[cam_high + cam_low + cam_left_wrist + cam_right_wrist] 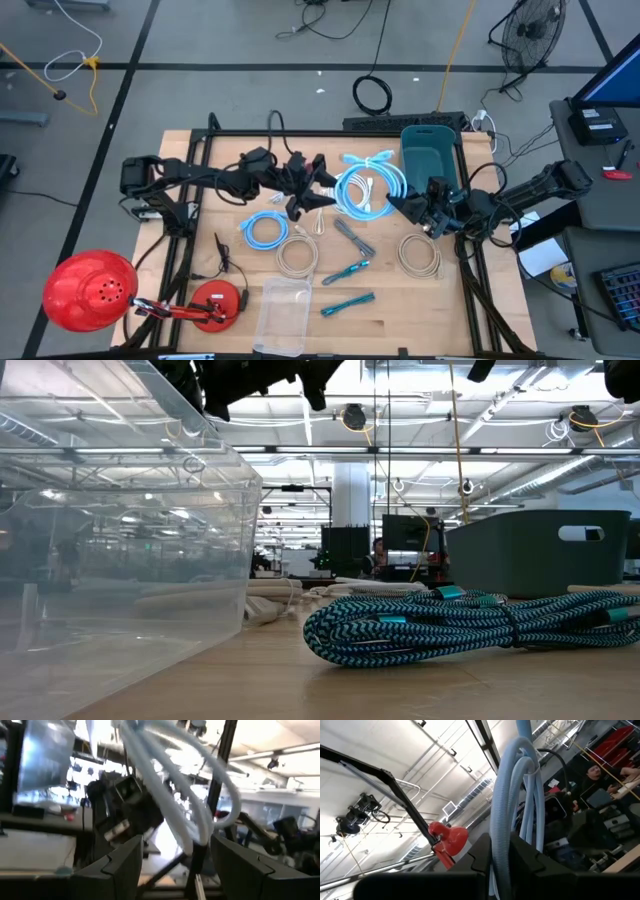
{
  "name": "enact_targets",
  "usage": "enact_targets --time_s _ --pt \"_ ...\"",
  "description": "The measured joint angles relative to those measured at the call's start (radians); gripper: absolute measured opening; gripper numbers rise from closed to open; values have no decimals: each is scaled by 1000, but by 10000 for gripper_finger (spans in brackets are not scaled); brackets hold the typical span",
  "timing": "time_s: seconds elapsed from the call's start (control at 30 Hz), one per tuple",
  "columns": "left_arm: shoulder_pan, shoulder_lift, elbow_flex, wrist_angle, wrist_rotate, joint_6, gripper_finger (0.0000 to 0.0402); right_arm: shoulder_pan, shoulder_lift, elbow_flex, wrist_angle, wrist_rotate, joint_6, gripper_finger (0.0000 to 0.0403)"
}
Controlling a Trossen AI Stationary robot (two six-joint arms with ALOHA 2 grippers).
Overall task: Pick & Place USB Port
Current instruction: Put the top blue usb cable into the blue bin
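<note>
The clear box (pixel 120 560) sits nearest the low camera, at the desk's (pixel 420 320) front edge. It is empty, and I judge it to be one likely drop spot. The teal bin (pixel 430 150) at the far side is the other.

The desk is pale wood with a black frame around it, and it is cluttered. A red lamp (pixel 85 290) lies at the left front corner. Coils are scattered over the middle: two beige coils (pixel 297 255), a small blue coil (pixel 265 230) and two bundles of teal braided cable (pixel 470 625) just beside the box.

Both arms reach in to the middle. The task's thing looks to be the pale blue cable (pixel 365 185), a looped USB lead. It hangs between the two arms in front of the bin, lifted off the wood as far as I can tell.

The right pincer (pixel 502 850) is pressed together on the cable's strands, so it carries the weight. That hold leaves the loops dangling free. The left pincer (pixel 176 845) is spread wide with the loops hanging in front of its gap. It grips nothing and seems placed to steady or take over the bundle.

The room is an open workshop with a grey floor (pixel 250 60), overhead light strips and other workstations. A fan (pixel 530 30) and loose leads lie on the floor beyond the desk.
</note>
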State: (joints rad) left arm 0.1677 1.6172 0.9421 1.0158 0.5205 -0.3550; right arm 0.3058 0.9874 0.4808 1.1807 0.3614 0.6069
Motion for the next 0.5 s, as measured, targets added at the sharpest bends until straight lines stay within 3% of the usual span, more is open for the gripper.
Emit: enact_targets --time_s 0.5 --pt "-49 1 0 100 7 -16 235 0 0 1 -3 -1 -68 28"
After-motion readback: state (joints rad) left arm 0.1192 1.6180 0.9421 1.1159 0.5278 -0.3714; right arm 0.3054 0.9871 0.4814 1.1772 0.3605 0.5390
